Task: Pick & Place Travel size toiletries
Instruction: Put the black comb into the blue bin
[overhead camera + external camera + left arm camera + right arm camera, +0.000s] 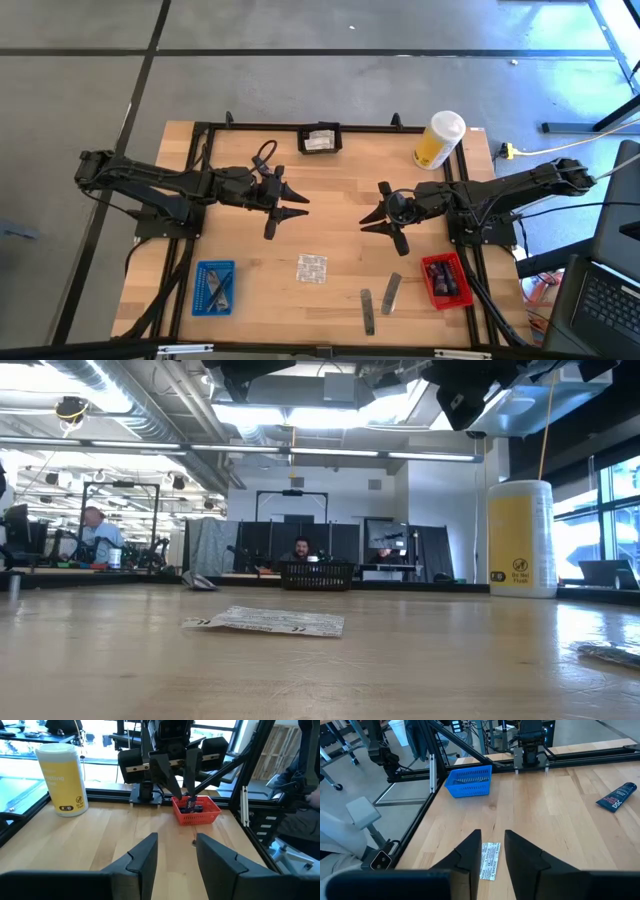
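Hovering with fingers spread and nothing held, the left gripper and right gripper flank the table's middle, so the step looks like choosing a pick. The foil sachet lies flat between them, nearer the front edge than either, its long axis roughly running front to back. Two grey sticks lie just beside the red tray, pointing much the same way. Next, the right gripper probably must descend over the sachet

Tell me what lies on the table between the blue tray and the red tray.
In the high view, between the blue tray and red tray: a foil sachet and two grey sticks.
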Tool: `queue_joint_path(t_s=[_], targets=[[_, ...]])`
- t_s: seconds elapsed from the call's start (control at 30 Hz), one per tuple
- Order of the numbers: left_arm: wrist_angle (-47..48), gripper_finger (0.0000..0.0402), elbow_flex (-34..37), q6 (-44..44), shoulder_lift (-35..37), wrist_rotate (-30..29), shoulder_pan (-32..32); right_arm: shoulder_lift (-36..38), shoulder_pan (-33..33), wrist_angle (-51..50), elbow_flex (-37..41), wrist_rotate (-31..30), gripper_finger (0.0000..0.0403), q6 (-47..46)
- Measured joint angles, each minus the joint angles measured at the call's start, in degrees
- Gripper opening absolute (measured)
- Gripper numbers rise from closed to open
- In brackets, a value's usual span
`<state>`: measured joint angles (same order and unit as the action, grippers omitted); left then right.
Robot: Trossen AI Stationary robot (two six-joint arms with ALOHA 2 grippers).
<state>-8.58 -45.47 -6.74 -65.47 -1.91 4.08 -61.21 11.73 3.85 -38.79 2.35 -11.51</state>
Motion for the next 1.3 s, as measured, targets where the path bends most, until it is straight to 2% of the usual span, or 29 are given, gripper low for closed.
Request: queue_joint_path(t_s=[0.63, 1.3], targets=[[0.0, 0.0129, 0.0, 0.0, 0.0, 0.0, 0.0, 0.0, 0.0, 0.0, 0.0, 0.0, 0.0059, 0.0], [0.0, 0.0129, 0.0, 0.0, 0.0, 0.0, 0.0, 0.0, 0.0, 0.0, 0.0, 0.0, 0.0099, 0.0]])
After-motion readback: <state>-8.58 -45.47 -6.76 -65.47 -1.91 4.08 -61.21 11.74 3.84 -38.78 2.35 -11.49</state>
